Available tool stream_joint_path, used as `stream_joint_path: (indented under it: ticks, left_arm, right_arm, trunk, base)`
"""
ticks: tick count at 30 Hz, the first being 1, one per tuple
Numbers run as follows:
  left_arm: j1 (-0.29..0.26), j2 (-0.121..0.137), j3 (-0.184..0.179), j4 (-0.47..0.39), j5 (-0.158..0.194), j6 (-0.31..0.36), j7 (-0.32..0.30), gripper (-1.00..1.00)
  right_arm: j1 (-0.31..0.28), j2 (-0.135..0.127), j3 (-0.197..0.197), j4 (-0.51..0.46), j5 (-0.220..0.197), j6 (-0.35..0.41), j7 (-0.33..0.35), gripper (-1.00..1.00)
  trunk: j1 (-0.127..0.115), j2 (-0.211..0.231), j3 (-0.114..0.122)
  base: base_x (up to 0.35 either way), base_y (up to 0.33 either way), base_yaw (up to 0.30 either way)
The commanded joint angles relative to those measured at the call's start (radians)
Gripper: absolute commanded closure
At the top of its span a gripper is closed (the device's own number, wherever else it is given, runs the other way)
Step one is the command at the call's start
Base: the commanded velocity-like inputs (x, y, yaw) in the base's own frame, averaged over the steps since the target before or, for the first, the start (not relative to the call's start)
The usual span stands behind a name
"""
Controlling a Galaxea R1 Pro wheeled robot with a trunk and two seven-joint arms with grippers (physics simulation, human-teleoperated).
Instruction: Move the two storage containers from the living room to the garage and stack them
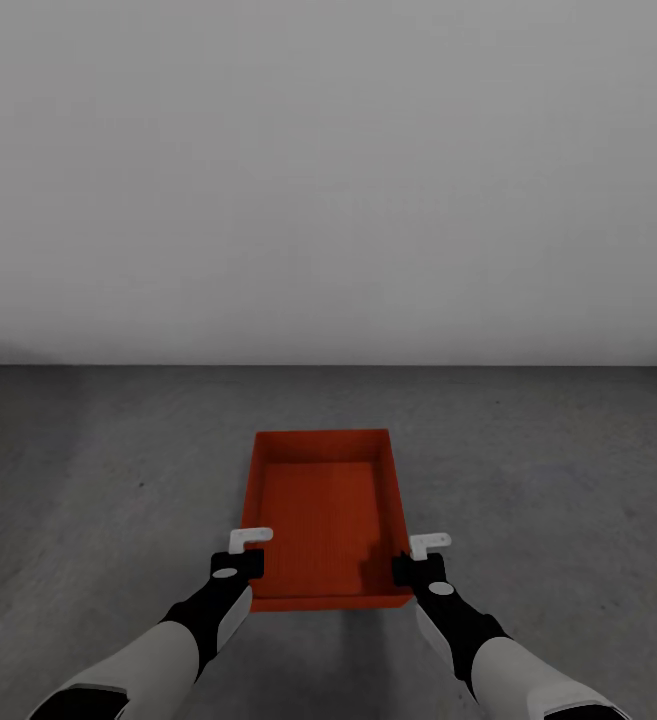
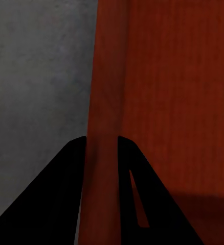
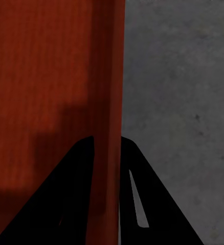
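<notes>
**One bin gripped by both side walls, over the garage floor**

Orange-red storage container (image 1: 325, 515), lidless, nothing inside it, long axis pointing away from the robot toward the wall. It is over the dark grey concrete floor (image 1: 118, 480); can't tell from here whether it's resting on it or clear of it.

Left tool (image 1: 246, 548) is clamped on the left side wall near the near corner. In the left wrist view the thin wall (image 2: 104, 102) runs straight between the two dark fingers (image 2: 56, 194). Right tool (image 1: 426, 552) mirrors it on the right wall (image 3: 109, 92), fingers (image 3: 66, 194) on either side of the wall.

My read: pinching opposite walls keeps a wide, thin-walled bin level and stops it yawing. Grips are toward the near end, so the far end could sag.

Room: plain white wall (image 1: 328, 170) ahead, bare speckled concrete all round. Looks like the garage, so this is probably the bottom bin being placed, or just picked.
</notes>
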Motion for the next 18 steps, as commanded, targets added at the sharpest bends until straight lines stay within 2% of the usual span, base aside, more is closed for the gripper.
stream_joint_path:
  ticks: [1, 18]
  left_arm:
    - [-0.001, 0.004, 0.026, -0.005, -0.015, -0.023, 0.01, 1.0]
    - [-0.001, 0.004, 0.026, -0.005, -0.015, -0.023, 0.01, 1.0]
  right_arm:
    - [0.0, -0.002, -0.015, 0.004, -0.007, -0.003, -0.009, 1.0]
    - [0.0, -0.002, -0.015, 0.004, -0.007, -0.004, -0.009, 1.0]
  trunk:
    - [0.0, 0.0, -0.001]
    - [0.061, -0.112, -0.051]
  base:
    - [0.0, 0.0, 0.0]
    - [0.0, 0.0, 0.0]
